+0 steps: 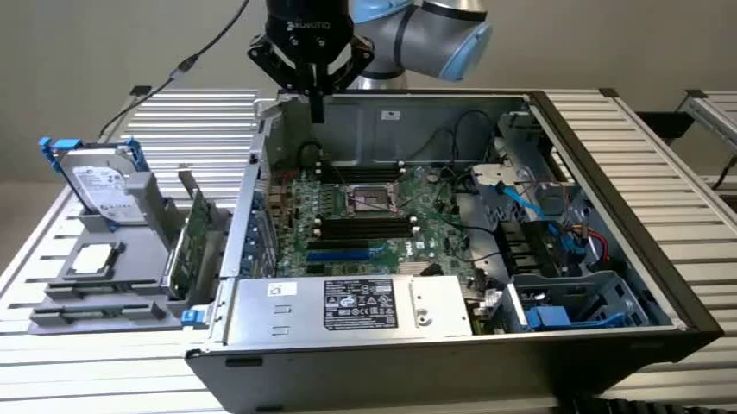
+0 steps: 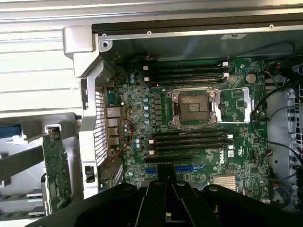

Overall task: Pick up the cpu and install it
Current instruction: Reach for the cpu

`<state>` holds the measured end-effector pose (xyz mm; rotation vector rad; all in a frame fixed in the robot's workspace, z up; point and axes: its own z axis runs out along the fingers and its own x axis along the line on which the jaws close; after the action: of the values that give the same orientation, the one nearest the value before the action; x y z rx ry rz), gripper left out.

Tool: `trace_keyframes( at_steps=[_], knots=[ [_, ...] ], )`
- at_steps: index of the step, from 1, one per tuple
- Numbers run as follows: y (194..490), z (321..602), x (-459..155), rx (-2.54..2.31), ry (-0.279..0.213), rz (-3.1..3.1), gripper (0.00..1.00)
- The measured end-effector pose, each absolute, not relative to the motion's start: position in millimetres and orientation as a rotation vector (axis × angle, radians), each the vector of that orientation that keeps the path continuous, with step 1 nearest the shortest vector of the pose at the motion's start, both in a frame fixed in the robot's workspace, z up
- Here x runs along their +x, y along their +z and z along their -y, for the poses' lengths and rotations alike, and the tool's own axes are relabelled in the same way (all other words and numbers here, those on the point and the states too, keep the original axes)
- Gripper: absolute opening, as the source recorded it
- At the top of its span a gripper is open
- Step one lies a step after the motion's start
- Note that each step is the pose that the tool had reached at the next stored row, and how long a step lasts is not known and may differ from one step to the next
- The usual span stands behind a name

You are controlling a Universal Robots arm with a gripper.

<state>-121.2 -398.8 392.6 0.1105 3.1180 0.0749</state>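
Everything is carried by one slatted table (image 1: 645,129). One open case (image 1: 461,379) is laid on it, with one green board (image 1: 432,211) exposed inside and one power supply (image 1: 357,306) along the near edge. One grey holder (image 1: 110,310) is set outside the case, at the exterior view's left. One drive (image 1: 98,185) with blue brackets is stood upright at the holder's far end. One card (image 1: 190,246) is stood on edge beside the case wall. One socket (image 1: 371,200) is seen mid-board, flanked by two banks of memory slots. One cpu (image 1: 95,258) is laid flat in the holder, just in front of the drive, untouched and well apart from the gripper.

One arm (image 1: 432,30) is posed behind the case, wrist pointed straight down. The gripper (image 1: 316,110) is held over the case's board, toward the exterior view's left, above the rim. Its fingers are pressed together with nothing between them. In the wrist view the gripper (image 2: 165,198) is seen over the board (image 2: 236,142), with the socket (image 2: 195,108) beyond its tips and the card (image 2: 57,170) outside the case wall.
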Motion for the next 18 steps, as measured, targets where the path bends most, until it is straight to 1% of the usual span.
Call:
trace_keyframes(
  at_steps=[8, 18],
  knots=[
    [392.6, 399.0, -121.9, 0.110, 0.075, -3.118, 0.11],
    [392.5, 408.3, -166.9, 0.110, 0.076, -3.118, 0.11]
  ],
)
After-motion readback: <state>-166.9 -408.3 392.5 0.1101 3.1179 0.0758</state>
